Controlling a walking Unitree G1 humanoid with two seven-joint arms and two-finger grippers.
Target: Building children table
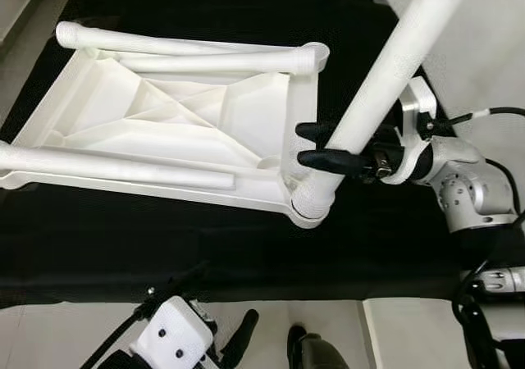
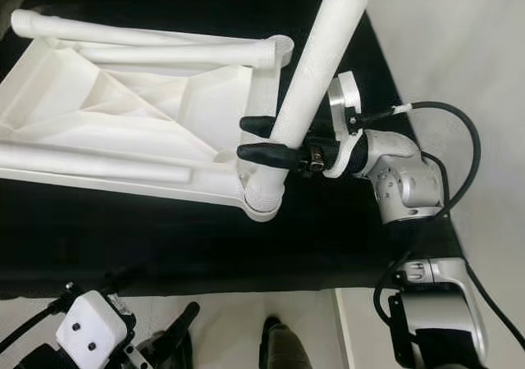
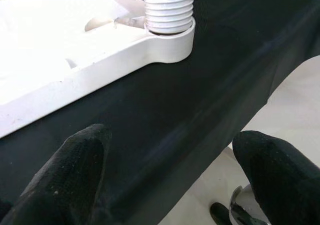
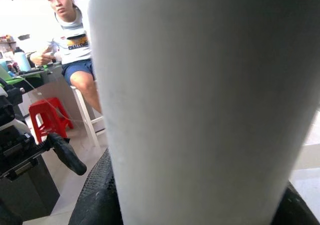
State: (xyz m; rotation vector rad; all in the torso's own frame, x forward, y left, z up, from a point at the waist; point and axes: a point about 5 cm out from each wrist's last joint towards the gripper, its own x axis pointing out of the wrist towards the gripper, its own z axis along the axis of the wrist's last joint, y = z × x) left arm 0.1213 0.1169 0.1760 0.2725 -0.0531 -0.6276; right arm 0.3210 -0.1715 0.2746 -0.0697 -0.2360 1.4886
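Two black fingers of the left gripper (image 3: 165,180) hang spread and empty at the near edge of the black mat (image 1: 246,254), idle for now. Just beyond, the right gripper (image 1: 316,146) is clamped around a smooth white plastic leg (image 1: 385,74), whose ribbed, threaded foot sits partly in the near corner socket of the upturned tabletop (image 1: 176,127). Fitting this leg looks like the current step; next probably comes twisting it fully home, while three more tubular legs lie loose across the ribbed underside.

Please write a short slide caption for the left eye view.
Right gripper holds a white table leg standing in the upturned tabletop's corner socket.
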